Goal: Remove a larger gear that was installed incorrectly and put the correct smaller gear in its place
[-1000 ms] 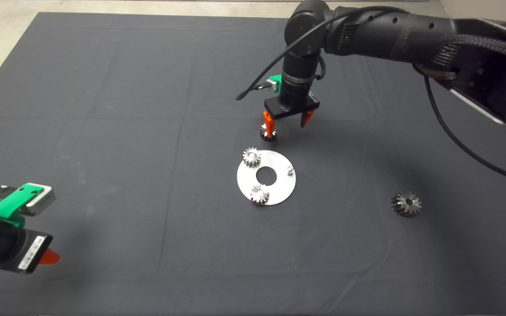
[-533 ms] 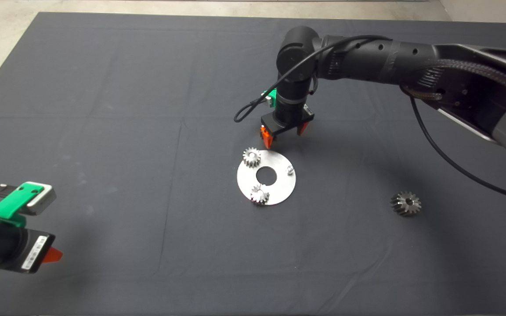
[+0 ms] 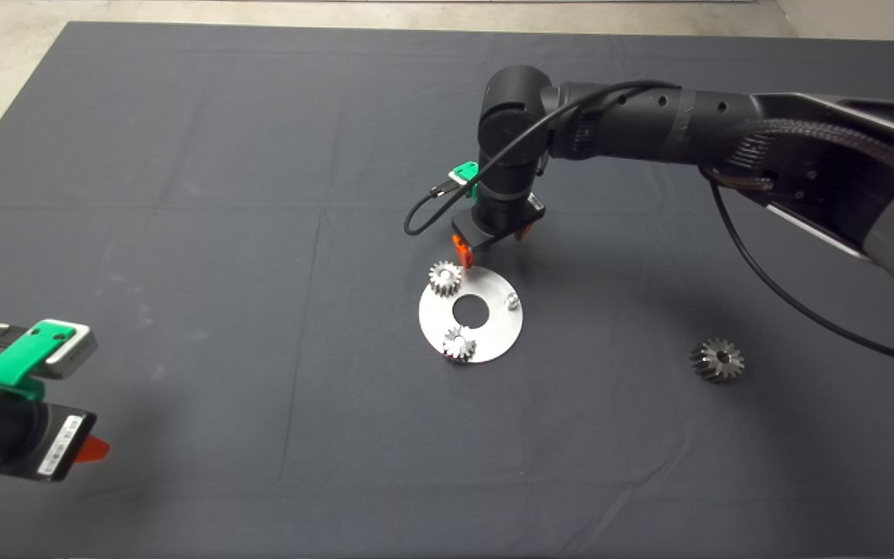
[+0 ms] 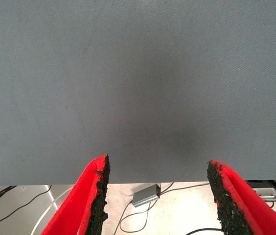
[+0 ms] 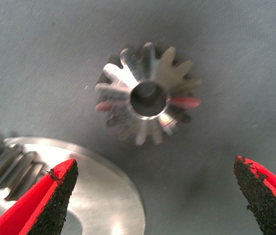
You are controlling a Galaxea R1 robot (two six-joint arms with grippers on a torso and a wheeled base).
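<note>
Removal done, by the look of it: larger gear (image 3: 717, 360) off the silver disc (image 3: 493, 334), lying on the mat well clear of the right gripper (image 3: 489, 239); fitting on the bare peg (image 3: 511, 299) not yet done. Spread wide, nothing held, right gripper poised low over the smaller gear (image 5: 148, 97), gear on the mat between the fingers, just off the disc's rim. Left gripper (image 4: 155, 196) parked at the mat's near edge, also spread and empty.

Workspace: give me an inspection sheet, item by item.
Surface: dark grey cloth mat, creased.
Job's things: large dark grey cone-shaped gear lies loose on the mat, right of the round silver plate; small steel gear lies on the mat beside the plate's rim.
Clutter: two bright silver small gears on the plate; bare peg.
Grippers: right gripper open over the small gear; left gripper open, parked lower left.
Cables: black cable along the right arm.
Surroundings: pale floor, cables.
</note>
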